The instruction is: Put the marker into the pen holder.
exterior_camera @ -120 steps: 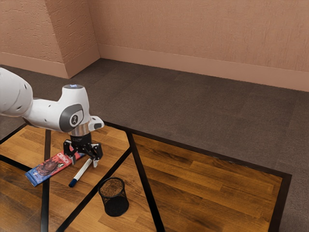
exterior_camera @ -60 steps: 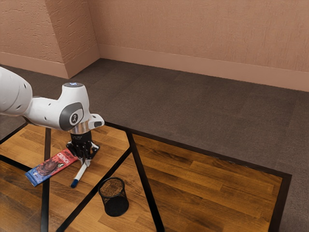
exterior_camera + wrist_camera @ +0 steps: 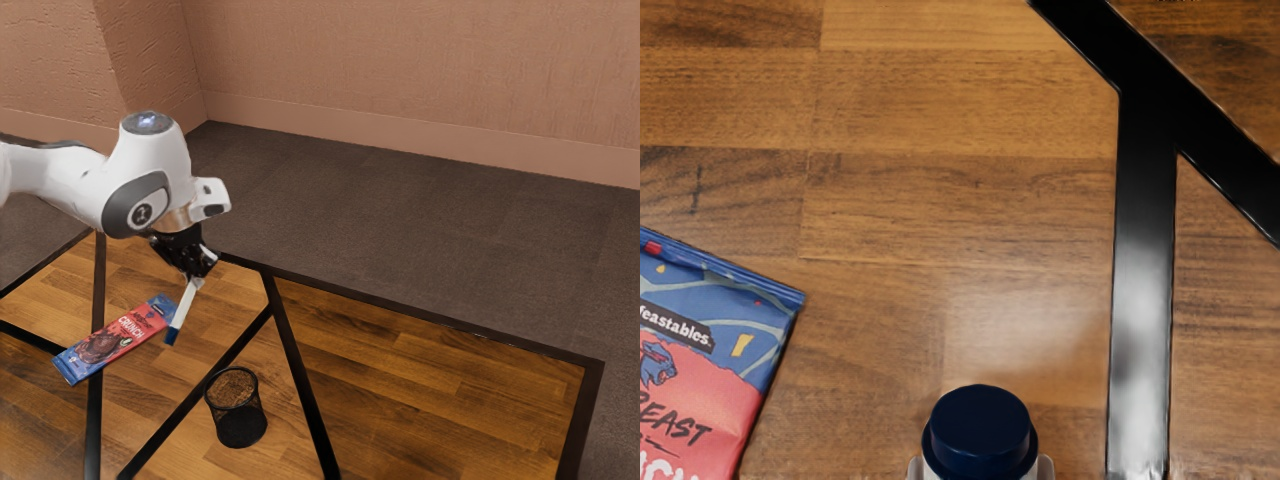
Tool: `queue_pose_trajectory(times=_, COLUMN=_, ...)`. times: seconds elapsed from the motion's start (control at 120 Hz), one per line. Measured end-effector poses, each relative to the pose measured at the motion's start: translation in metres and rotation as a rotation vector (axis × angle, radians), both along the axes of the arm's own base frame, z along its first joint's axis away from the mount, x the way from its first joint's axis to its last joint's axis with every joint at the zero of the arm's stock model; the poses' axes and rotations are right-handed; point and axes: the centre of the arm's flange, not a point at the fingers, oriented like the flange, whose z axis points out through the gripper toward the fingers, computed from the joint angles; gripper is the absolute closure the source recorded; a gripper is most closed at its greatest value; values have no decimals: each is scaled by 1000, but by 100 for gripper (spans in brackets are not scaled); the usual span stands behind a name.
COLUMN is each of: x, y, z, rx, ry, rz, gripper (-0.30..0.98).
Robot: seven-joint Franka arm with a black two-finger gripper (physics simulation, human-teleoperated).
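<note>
My gripper [image 3: 194, 280] is raised above the table at the exterior view's left, shut on the white marker [image 3: 187, 303]. The marker hangs tilted from the fingertips, its dark blue end pointing down. In the wrist view the blue end of the marker [image 3: 980, 432] shows at the lower edge, with a bit of fingertip on either side of it. The black mesh pen holder [image 3: 237, 408] stands upright on the table, lower and farther toward the exterior view's right than the gripper.
A red and blue chocolate packet [image 3: 115, 339] lies on the wooden table [image 3: 430, 390], below and beside the gripper; the packet [image 3: 700, 370] also appears in the wrist view. Black strips [image 3: 1143, 260] cross the tabletop. Behind the table are carpet and a wall.
The gripper has closed on the marker and lifted it off the table. My hand and arm have risen and tilted. The packet and pen holder have stayed put.
</note>
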Motion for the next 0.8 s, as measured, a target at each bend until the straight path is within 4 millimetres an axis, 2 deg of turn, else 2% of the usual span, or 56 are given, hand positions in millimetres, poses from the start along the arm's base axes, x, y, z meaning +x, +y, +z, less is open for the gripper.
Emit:
queue_pose_trajectory(times=0.125, x=-53, y=-70, z=32, rx=51, ry=-125, rz=-127, gripper=79)
queue_pose_trajectory(times=0.217, x=-76, y=-101, z=43, rx=66, ry=-189, rz=-156, gripper=78)
queue_pose_trajectory(times=0.283, x=-85, y=-119, z=51, rx=68, ry=-232, rz=-160, gripper=78)
queue_pose_trajectory(times=0.417, x=-113, y=-157, z=49, rx=74, ry=-274, rz=-165, gripper=77)
queue_pose_trajectory(times=0.533, x=-124, y=-175, z=46, rx=65, ry=-295, rz=-135, gripper=76)
queue_pose_trajectory(times=0.642, x=-136, y=-179, z=40, rx=60, ry=-304, rz=-87, gripper=76)
queue_pose_trajectory(times=0.8, x=-142, y=-179, z=33, rx=43, ry=-307, rz=-14, gripper=76)
